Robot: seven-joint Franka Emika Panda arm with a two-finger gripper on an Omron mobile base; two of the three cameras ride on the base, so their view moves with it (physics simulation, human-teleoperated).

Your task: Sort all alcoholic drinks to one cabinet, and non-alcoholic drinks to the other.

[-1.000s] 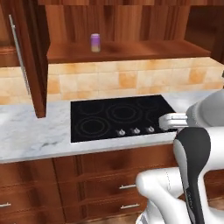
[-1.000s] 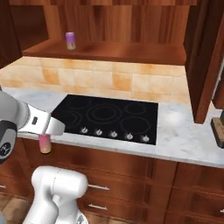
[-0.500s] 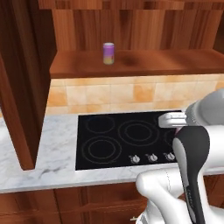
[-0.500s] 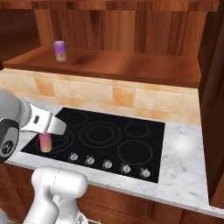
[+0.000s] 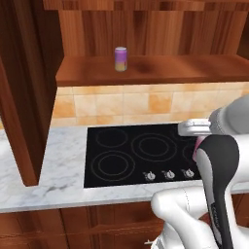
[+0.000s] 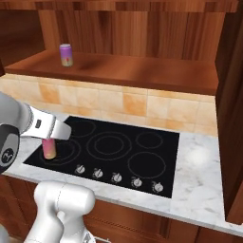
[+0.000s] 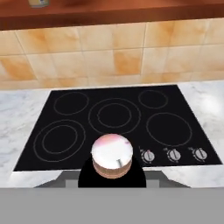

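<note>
Right now the pink bottle (image 6: 49, 148) hangs under the gripper (image 6: 53, 137), just above the front left part of the black stove top (image 6: 109, 154) in the right base view. From the hand camera I look down along the pink bottle (image 7: 112, 155), and it sits between the two finger tips, which are squeezed onto it. In the left base view only a thin pink strip of the bottle (image 5: 197, 147) peeks out beside the white and dark arm (image 5: 219, 185). Up high, the purple can (image 5: 120, 59) stands upright on the wide wooden shelf (image 5: 155, 70) of the wall cabinet, toward its left side, well apart from the bottle. The can (image 6: 66, 54) looks the same from the other side, alone on the shelf. An open cabinet door (image 5: 22, 92) of reddish-brown wood hangs at the left. Tan tiles (image 6: 118, 102) cover the wall between the shelf and the stove. Five small silver knobs (image 6: 116, 177) line the front edge of the stove. A white marble counter (image 6: 204, 180) lies around the stove.
</note>
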